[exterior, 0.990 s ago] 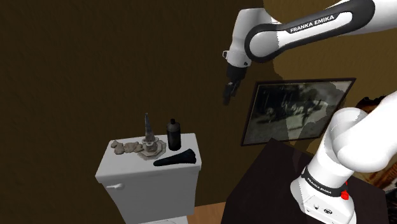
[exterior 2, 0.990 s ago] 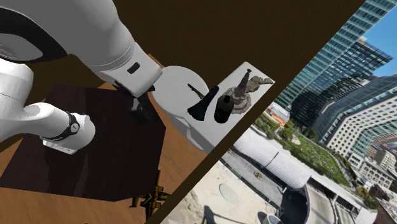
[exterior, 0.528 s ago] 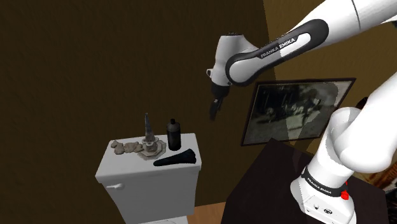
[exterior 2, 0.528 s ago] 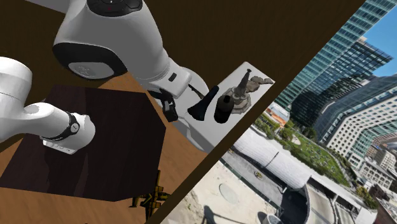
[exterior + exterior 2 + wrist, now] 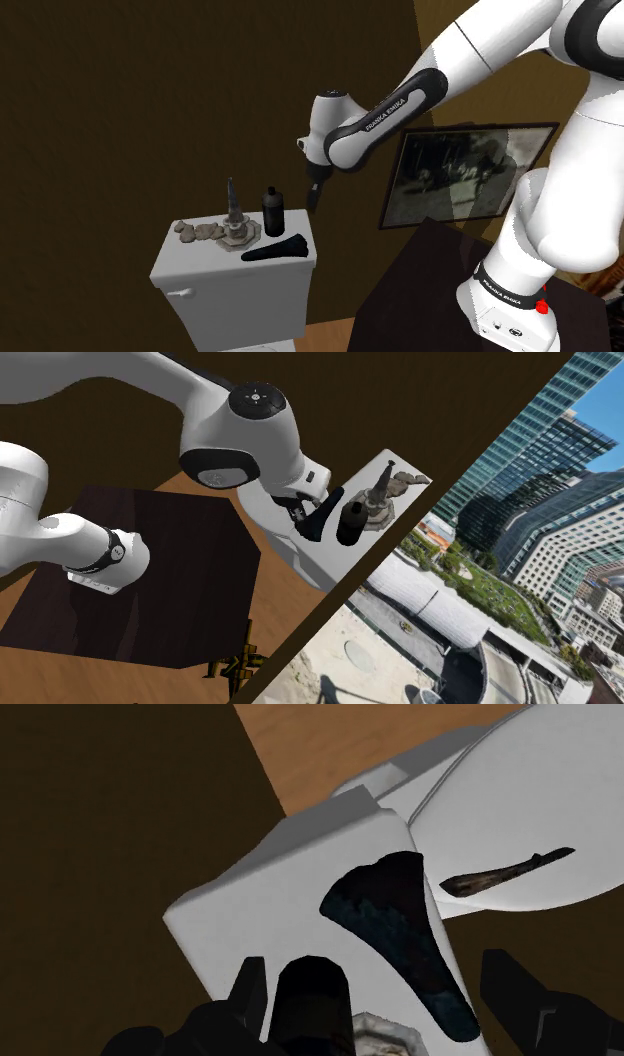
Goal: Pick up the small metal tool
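My arm [image 5: 380, 115] has swung down and toward the shoulder view's left. A second ago its hand end was high up, left of the wall picture [image 5: 465, 175]. Now it hangs over the toilet tank [image 5: 235, 295]. That is good for the job. I think I am almost above the things on the tank top, and what is left is to go down and close.

The gripper [image 5: 314, 202] points down, near the tank top's edge on the shoulder view's right. It touches nothing. In the wrist view its fingers [image 5: 250, 989] stand wide apart, so the jaws are open and empty.

A black bottle [image 5: 273, 212] stands near the back edge of the tank top, close under the hand. I think I could bump it on the way down.

I take the dark fan-shaped thing [image 5: 390, 919] to be my tool. It lies flat along the front edge of the tank top. Its wide end is by the front corner on the shoulder view's right. It is almost black with a bit of blue, wide at one end and thin at the other. It looks flat and low, so it may be hard to pinch.

A smaller thin sliver [image 5: 505, 874], brown and black, lies on the white toilet lid [image 5: 560, 794] below. It could be the tool instead. I cannot be sure.
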{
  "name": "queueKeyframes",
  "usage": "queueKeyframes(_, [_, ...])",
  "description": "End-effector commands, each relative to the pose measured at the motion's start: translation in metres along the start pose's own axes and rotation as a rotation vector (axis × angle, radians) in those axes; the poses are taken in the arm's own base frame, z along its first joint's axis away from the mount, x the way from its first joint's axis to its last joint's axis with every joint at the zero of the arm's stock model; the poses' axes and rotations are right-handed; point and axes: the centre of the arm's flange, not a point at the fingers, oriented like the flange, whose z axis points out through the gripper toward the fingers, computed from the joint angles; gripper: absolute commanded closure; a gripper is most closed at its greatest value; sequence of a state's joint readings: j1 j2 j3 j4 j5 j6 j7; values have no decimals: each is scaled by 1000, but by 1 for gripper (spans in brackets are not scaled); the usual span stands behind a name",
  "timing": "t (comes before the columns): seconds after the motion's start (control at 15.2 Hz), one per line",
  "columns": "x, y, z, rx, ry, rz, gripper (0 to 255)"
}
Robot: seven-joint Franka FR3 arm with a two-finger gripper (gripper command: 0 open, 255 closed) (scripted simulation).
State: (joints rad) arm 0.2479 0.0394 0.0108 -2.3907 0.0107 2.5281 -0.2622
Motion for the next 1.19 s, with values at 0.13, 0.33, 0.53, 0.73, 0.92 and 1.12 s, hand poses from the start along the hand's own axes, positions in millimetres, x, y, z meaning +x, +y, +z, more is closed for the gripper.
queueKeyframes(0.13, [26, -14, 41, 3, 6, -77, 0])
queueKeyframes(0.33, [45, -26, 73, 6, 10, -133, 0])
queueKeyframes(0.53, [63, -40, 105, 8, 14, -190, 0])
queueKeyframes(0.73, [80, -54, 137, 11, 17, -246, 0])
queueKeyframes(0.92, [83, -58, 154, 11, 18, -258, 0])
queueKeyframes(1.12, [82, -58, 170, 11, 18, -258, 0])
